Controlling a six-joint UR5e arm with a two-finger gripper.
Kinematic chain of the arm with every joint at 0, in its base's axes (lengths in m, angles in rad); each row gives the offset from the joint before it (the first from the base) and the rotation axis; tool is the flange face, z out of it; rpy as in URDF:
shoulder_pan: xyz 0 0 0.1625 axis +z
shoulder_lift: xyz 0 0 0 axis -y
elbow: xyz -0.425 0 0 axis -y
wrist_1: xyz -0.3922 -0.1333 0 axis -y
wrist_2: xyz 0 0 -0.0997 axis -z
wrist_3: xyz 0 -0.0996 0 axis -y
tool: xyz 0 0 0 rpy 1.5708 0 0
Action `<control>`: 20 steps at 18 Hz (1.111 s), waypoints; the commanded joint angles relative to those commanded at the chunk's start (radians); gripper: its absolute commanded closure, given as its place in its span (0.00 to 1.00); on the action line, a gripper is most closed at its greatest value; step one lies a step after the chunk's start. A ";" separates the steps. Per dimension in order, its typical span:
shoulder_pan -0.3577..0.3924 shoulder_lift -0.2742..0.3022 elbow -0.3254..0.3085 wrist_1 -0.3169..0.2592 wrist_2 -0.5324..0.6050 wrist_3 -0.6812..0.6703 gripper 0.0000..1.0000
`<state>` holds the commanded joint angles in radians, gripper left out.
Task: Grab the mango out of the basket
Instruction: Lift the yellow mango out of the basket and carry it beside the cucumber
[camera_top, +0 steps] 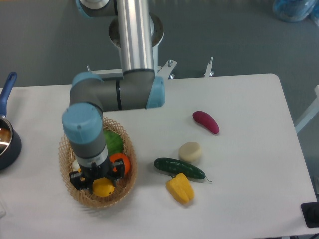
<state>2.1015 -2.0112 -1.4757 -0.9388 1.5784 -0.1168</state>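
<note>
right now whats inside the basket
In the basket: the mango between the gripper fingers, an orange and something green. The arm covers the rest of the inside.

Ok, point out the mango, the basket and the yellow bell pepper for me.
mango (103, 187): fixed camera, its visible yellow top below the gripper.
basket (127, 147): fixed camera, right side of the woven rim.
yellow bell pepper (180, 187): fixed camera, middle of its body.

The basket (128, 175) is rough tan wicker with an open weave. The mango (103, 187) has smooth, slightly glossy skin. The counter (239, 209) is smooth matt white. The arm (134, 35) has a brushed metal tube and blue plastic caps.
</note>
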 joint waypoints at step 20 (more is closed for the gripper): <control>0.296 0.072 0.084 0.009 0.046 0.710 0.50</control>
<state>2.3975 -1.9390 -1.3913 -0.9296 1.6245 0.5936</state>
